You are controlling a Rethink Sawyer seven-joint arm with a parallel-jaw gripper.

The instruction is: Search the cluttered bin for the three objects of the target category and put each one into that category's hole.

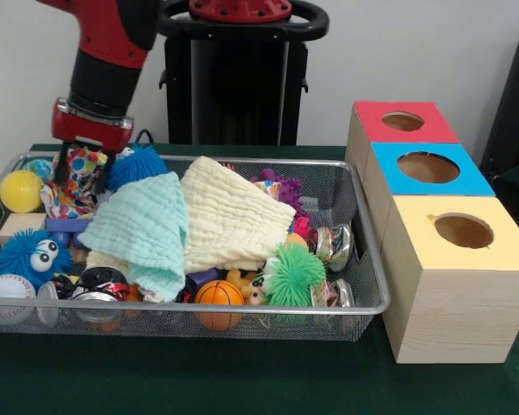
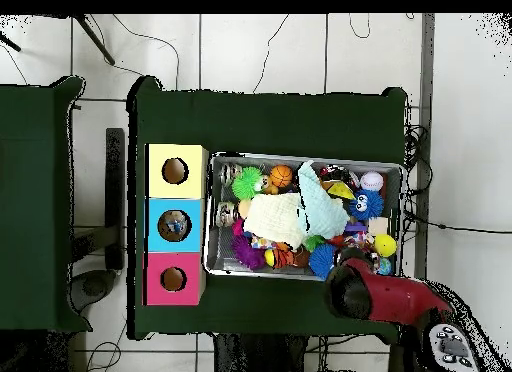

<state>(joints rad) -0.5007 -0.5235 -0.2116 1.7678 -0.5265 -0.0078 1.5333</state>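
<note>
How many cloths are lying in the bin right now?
2: a pale blue cloth left of centre, overlapping a cream cloth at the middle of the bin. Others could be hidden underneath.

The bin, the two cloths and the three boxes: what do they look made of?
The bin looks like silvery wire mesh: the toys show through its walls. The cream cloth and mint cloth look like soft crinkled woven fabric, likely cotton muslin, matte and folding limply. The boxes look like pale unfinished wood, grain visible on the sides, with matte red, blue and yellow tops.
</note>
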